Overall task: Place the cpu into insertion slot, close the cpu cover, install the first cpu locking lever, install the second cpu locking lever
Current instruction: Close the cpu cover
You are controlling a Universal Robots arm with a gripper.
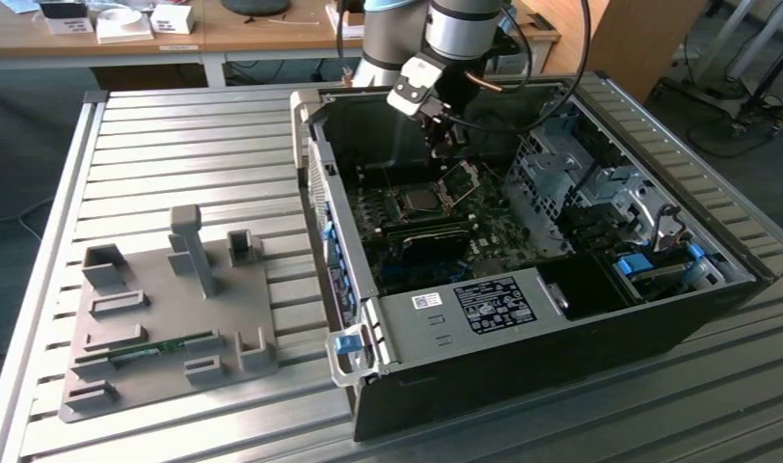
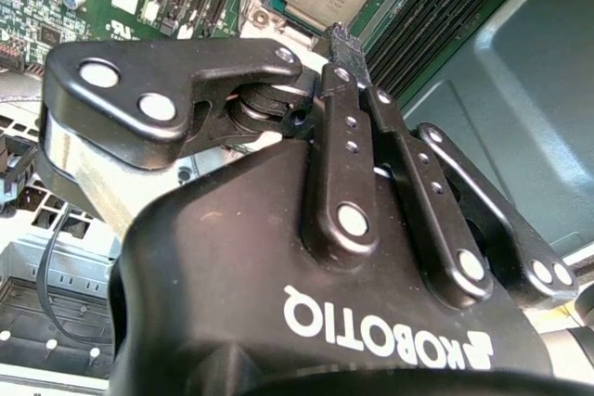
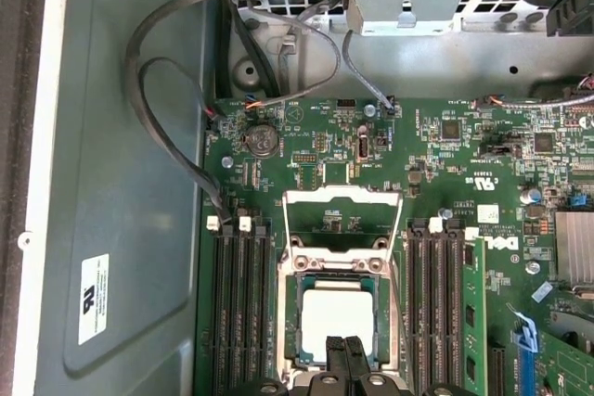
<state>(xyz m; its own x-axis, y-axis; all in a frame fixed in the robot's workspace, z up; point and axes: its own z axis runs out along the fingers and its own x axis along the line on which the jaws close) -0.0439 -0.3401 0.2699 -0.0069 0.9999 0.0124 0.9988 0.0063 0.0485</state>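
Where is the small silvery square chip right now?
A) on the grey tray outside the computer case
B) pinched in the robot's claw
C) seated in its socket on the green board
C: the cpu lies flat in the insertion slot, with the cpu cover swung open beside it.

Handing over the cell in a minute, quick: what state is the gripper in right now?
Gripper: jaws shut with nothing visible between them, tips over the near edge of the cpu.
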